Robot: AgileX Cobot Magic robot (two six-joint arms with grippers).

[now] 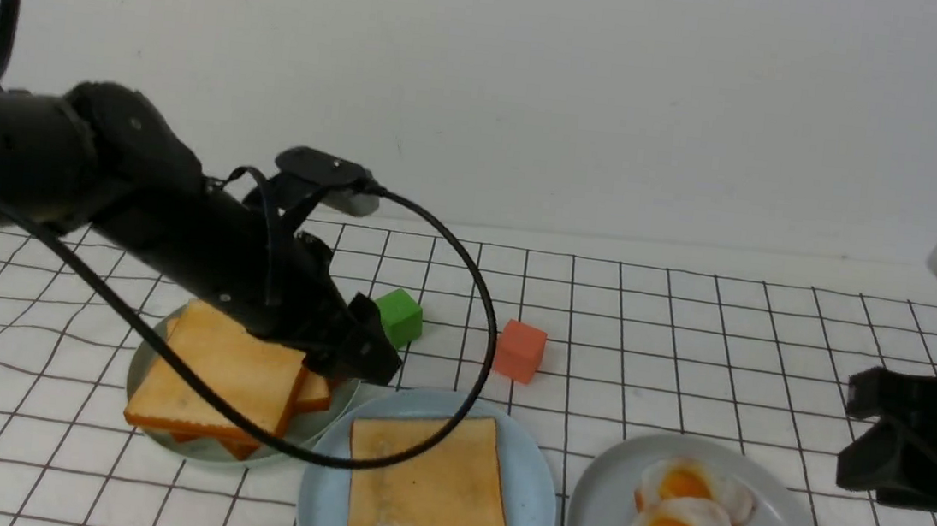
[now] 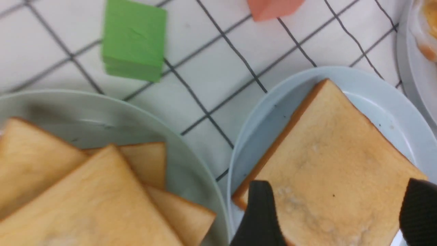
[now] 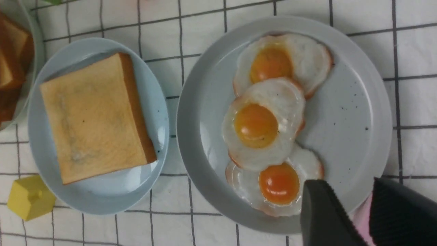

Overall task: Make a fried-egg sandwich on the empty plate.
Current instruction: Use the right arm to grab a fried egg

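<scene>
Left claw (image 2: 338,191) spread wide just over the toast slice (image 1: 429,491), which lies flat on the light-blue plate (image 1: 535,484).
Beside it on my left, pale green plate (image 2: 88,116): loose toast stack (image 1: 225,377), slices askew. On my right, grey plate (image 3: 358,102): three fried eggs (image 3: 263,123), overlapping in a row. Right claw (image 3: 350,191) hangs half-spread over that plate's rim, gripping nothing; something pink shows in the gap, can't tell what. Green cube (image 1: 399,316) and orange cube (image 1: 520,350) behind the plates, yellow block (image 3: 29,196) at the blue plate's near edge, all on checked cloth (image 1: 685,335). My arm's cable (image 1: 487,359) loops across the blue plate in the front view.
</scene>
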